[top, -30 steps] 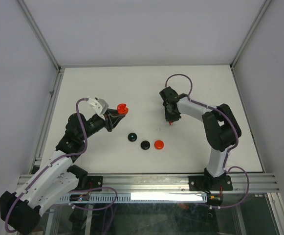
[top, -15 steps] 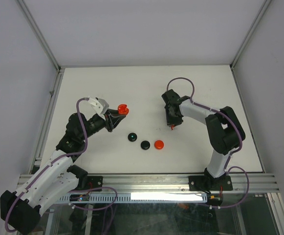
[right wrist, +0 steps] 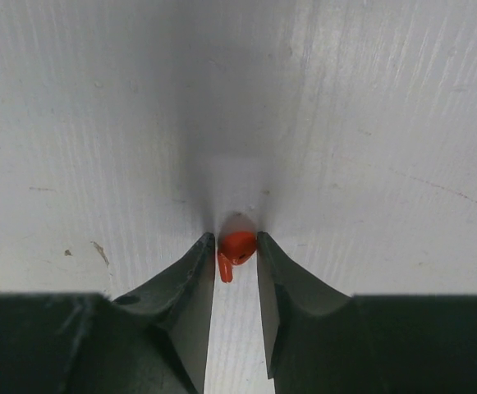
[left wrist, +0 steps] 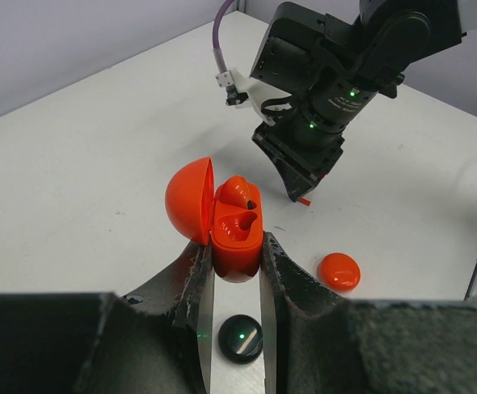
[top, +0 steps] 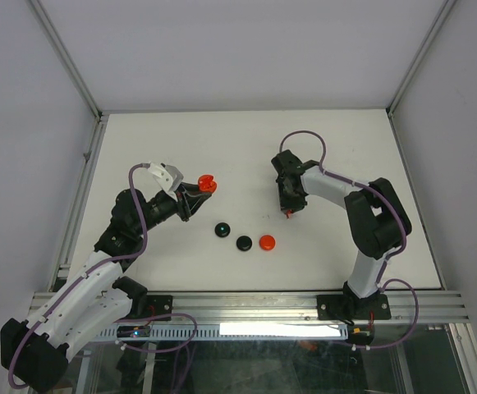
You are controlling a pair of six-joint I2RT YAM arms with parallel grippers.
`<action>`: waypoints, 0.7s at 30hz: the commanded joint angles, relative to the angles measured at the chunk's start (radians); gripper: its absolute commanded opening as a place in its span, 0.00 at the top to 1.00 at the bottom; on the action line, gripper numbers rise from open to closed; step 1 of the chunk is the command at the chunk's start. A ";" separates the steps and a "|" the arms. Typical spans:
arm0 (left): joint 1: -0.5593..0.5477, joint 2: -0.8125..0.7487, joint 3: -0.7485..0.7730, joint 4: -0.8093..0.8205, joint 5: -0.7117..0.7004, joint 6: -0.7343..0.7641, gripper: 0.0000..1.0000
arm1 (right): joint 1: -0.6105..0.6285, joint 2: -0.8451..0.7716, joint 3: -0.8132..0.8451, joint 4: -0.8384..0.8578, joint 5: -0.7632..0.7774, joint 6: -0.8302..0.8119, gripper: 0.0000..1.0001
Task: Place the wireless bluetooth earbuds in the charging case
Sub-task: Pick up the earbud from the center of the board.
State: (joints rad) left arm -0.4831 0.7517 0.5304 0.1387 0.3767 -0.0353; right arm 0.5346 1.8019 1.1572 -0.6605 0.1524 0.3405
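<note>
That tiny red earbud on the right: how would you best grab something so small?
Pinch the earbud across its round body, coming down from above. The bulb is its widest part and gives the fingers two sides to press on. The thin stem juts out to one side, so it is best left free. The right gripper seems to hold it just so.

— What does the left gripper [left wrist: 236, 246] hold?
— A glossy red plastic charging case [left wrist: 238, 234], pinched between its two black fingers [left wrist: 199, 287]. The case's domed lid [left wrist: 189, 201] is swung open to the left.
— And beyond the case?
— The right gripper [left wrist: 298, 190], black, points down at the white table [left wrist: 98, 164]. A tiny red plastic earbud [left wrist: 305, 200] shows at its tips.
— Anything nearer?
— A round red plastic disc [left wrist: 338, 271] lies right of the case. A round black disc [left wrist: 240, 338] with a green dot lies below the case.
</note>
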 commanded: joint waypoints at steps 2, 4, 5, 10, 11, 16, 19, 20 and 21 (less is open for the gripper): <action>0.004 -0.001 0.042 0.036 0.017 -0.007 1.00 | 0.001 0.051 0.005 -0.034 0.024 -0.004 0.73; 0.004 0.000 0.041 0.036 0.018 -0.006 1.00 | 0.001 0.058 0.007 -0.039 0.030 -0.004 0.75; 0.004 -0.001 0.040 0.037 0.016 -0.005 1.00 | 0.001 0.059 0.006 -0.039 0.031 -0.004 0.76; 0.004 -0.001 0.041 0.038 0.024 -0.005 1.00 | 0.011 0.014 -0.003 -0.027 0.042 -0.011 0.79; 0.004 -0.002 0.041 0.039 0.027 -0.004 1.00 | 0.016 -0.005 -0.004 -0.020 0.042 -0.014 0.80; 0.005 -0.013 0.030 0.061 0.037 -0.009 1.00 | 0.036 -0.110 -0.021 0.031 0.043 -0.017 0.82; 0.005 -0.020 0.021 0.077 0.042 -0.012 1.00 | 0.056 -0.188 -0.029 0.059 0.049 -0.016 0.83; 0.004 -0.022 0.019 0.083 0.046 -0.011 1.00 | 0.062 -0.210 -0.030 0.068 0.056 -0.016 0.83; 0.005 -0.022 0.017 0.088 0.050 -0.012 1.00 | 0.072 -0.232 -0.029 0.072 0.064 -0.018 0.83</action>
State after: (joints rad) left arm -0.4831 0.7517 0.5304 0.1482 0.3958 -0.0368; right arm 0.5770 1.7061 1.1137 -0.6563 0.1806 0.3370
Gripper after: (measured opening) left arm 0.219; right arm 0.215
